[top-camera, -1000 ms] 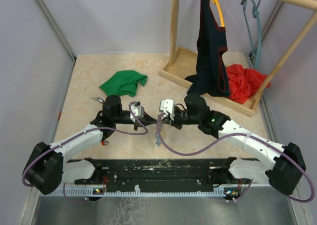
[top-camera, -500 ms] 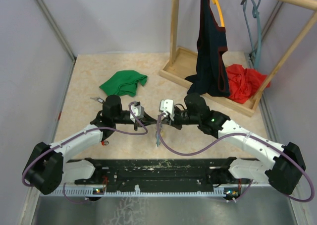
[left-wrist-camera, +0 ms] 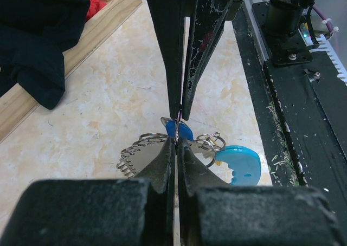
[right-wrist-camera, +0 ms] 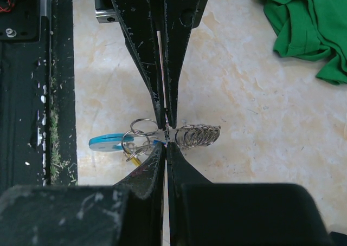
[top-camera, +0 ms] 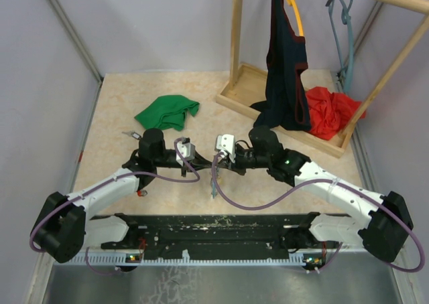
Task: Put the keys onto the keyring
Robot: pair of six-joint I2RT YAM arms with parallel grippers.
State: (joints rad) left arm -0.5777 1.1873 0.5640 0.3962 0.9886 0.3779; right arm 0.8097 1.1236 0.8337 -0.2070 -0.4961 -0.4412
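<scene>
Basically nothing has moved in the last second. Both arms are parked in the same pose, maybe a hair of drift on the right one.

The left gripper (left-wrist-camera: 174, 147) and right gripper (right-wrist-camera: 165, 147) are both clenched and meeting tip to tip over the bench (top-camera: 114, 110). The keyring (right-wrist-camera: 199, 135) is pinched between them, hanging well above the surface. Its silvery coil sits on one side of the tips and the light blue band (left-wrist-camera: 242, 164) on the other.

A blue-headed key (left-wrist-camera: 179, 130) is right at the pinch point, with a couple of small split rings (left-wrist-camera: 209, 143) beside it. Honestly can't tell whether each jaw has a ring wire or the key itself, it's too cramped in there.

My read is mid-threading. At least one key looks bundled with the loop, but I can't confirm it's seated, and the other keys aren't clearly visible.
</scene>
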